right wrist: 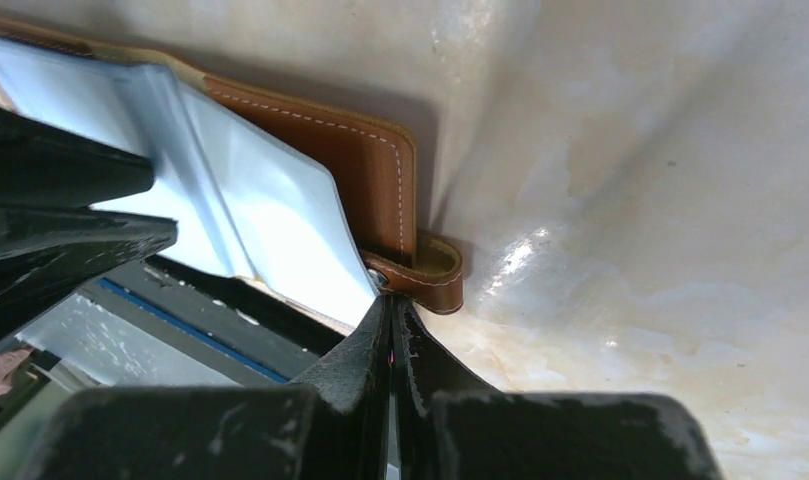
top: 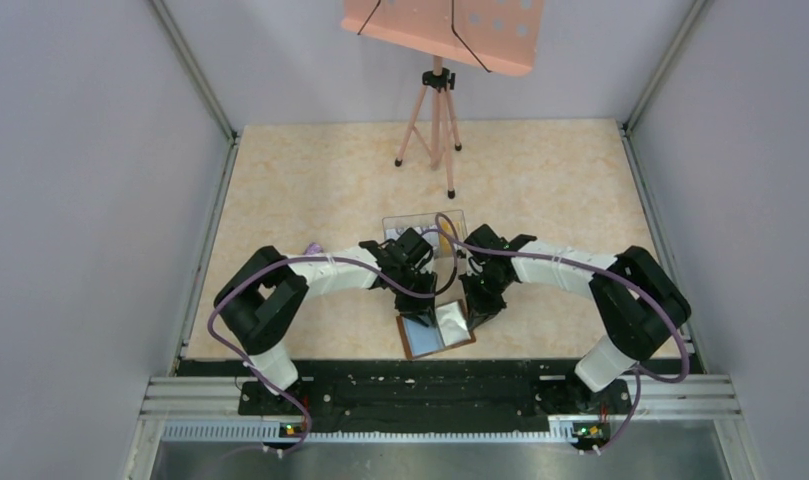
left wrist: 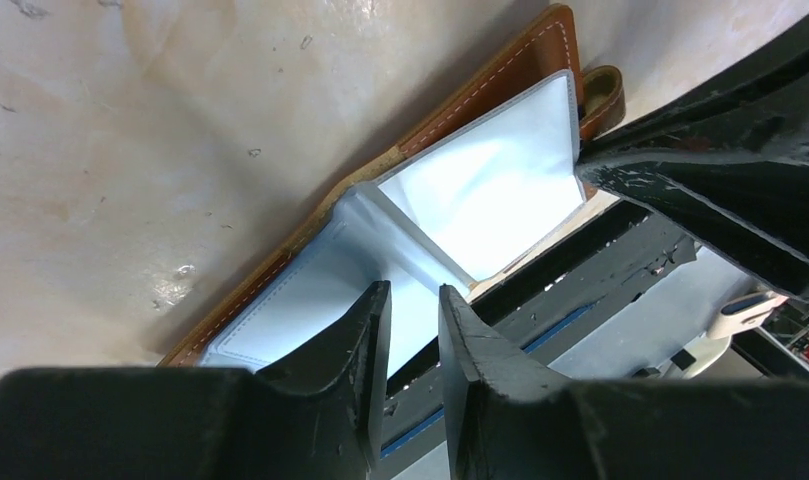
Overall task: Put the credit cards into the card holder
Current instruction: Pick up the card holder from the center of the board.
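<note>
Laid along the tabletop's near edge, the wallet [top: 436, 332] is pinched at its right end by the right fingers [right wrist: 355, 360]; the slightly parted, empty left fingers [left wrist: 350, 340] are held over its left end.

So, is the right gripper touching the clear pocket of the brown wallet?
Touching. The right wrist view shows the right gripper shut on the corner of the clear pocket, next to the wallet's snap tab.

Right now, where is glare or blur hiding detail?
Left wrist: the pocket is blown out white, left fingers blurred. Right wrist: table sheen beside the tab, right fingers soft. Top: wallet small, mirror-like glare.
</note>
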### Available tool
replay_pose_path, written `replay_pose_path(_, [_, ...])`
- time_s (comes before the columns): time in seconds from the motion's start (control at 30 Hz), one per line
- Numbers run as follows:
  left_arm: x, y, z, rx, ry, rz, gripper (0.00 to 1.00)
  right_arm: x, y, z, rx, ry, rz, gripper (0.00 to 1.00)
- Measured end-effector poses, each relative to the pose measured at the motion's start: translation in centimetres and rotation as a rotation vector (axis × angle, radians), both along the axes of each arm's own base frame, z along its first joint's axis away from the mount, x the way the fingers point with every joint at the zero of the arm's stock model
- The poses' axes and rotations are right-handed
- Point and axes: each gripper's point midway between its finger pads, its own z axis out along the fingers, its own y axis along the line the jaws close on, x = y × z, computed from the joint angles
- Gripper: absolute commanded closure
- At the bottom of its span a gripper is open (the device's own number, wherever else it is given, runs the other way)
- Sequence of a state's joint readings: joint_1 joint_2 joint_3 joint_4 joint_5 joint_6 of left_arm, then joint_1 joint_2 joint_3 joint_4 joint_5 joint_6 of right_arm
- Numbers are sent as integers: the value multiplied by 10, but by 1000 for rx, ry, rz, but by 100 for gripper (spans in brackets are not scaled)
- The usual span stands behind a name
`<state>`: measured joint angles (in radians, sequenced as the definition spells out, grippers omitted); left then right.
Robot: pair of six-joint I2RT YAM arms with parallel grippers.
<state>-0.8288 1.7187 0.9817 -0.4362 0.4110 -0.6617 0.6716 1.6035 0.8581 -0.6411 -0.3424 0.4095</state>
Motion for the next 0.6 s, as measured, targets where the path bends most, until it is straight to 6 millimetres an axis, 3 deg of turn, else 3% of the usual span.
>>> replay_pose_path(0.27, [2,-3,-3,-11,-3,-21,65,7,17,28,105,-41,0,100])
replay_pose_path(0.43, [16,-21,-6,-17,1,-37,65,19,28,50,174,-92,-4,100])
replay_pose_path(0.6, [35,-41,-5,-23,-16,-57,65,21,27,52,190,-105,-17,100])
